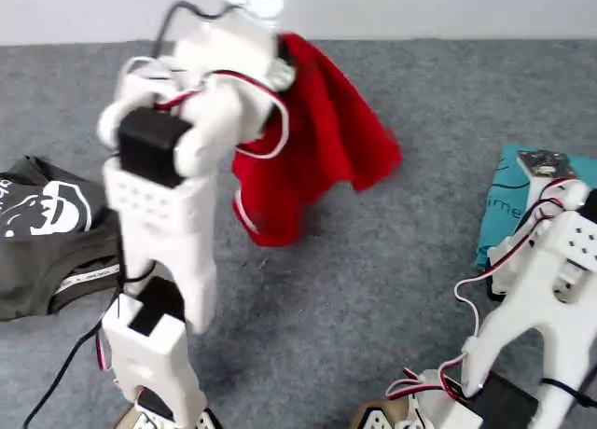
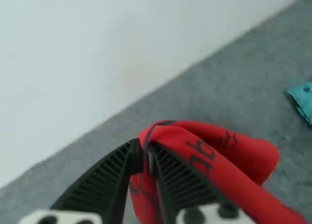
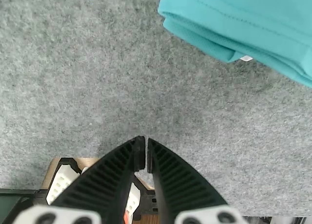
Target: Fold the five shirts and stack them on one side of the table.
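A red shirt (image 1: 312, 154) hangs in the air over the grey table, pinched at its top edge by my left gripper (image 2: 145, 153), which is shut on it; the cloth (image 2: 214, 158) drapes down past the black fingers. The left arm (image 1: 201, 112) is raised high near the table's back edge. A folded teal shirt (image 1: 508, 200) lies at the right side and shows close up (image 3: 243, 24). My right gripper (image 3: 142, 148) is shut on nothing, held above the bare table near the teal shirt. A dark grey shirt (image 1: 47, 233) with a white print lies crumpled at the left.
The grey felt table (image 1: 373, 289) has free room in its middle and front. A white wall (image 2: 97, 48) runs behind the back edge. The right arm (image 1: 541, 289) stands at the front right, its base and cables at the front edge.
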Controlling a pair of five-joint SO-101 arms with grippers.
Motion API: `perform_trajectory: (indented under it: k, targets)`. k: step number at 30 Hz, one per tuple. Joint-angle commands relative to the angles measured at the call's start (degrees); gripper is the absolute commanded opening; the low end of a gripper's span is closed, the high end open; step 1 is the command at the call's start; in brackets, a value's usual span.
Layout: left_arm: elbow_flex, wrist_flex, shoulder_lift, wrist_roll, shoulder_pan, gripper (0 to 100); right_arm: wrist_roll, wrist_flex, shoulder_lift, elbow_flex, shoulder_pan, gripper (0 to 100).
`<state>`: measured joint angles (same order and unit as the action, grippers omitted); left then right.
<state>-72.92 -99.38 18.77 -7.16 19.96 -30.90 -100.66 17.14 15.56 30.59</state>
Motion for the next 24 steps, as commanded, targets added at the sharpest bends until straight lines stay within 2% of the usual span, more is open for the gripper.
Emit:
perform_trajectory:
  k: [1,5,10,16,24]
  targets:
    - [11.1,-1.1,-2.9,-1.9,0.6,1,0.4,-2.2,2.4,-0.2,-0.3,1.0]
    - [33.0,4.0,-3.0,-5.6,0.1,1,0.4,-2.2,2.4,-0.2,-0.3,1.0]
    - [50.9,18.7,-3.0,-5.5,-8.3,1,0.4,-2.2,2.4,-0.2,-0.6,1.0]
    - [57.9,25.9,-2.9,-5.5,-19.9,2,0.4,-2.2,2.4,-0.2,-0.6,1.0]
    - [58.1,22.8,-2.9,-5.8,-35.0,2,0.4,-2.2,2.4,-0.1,-0.7,1.0]
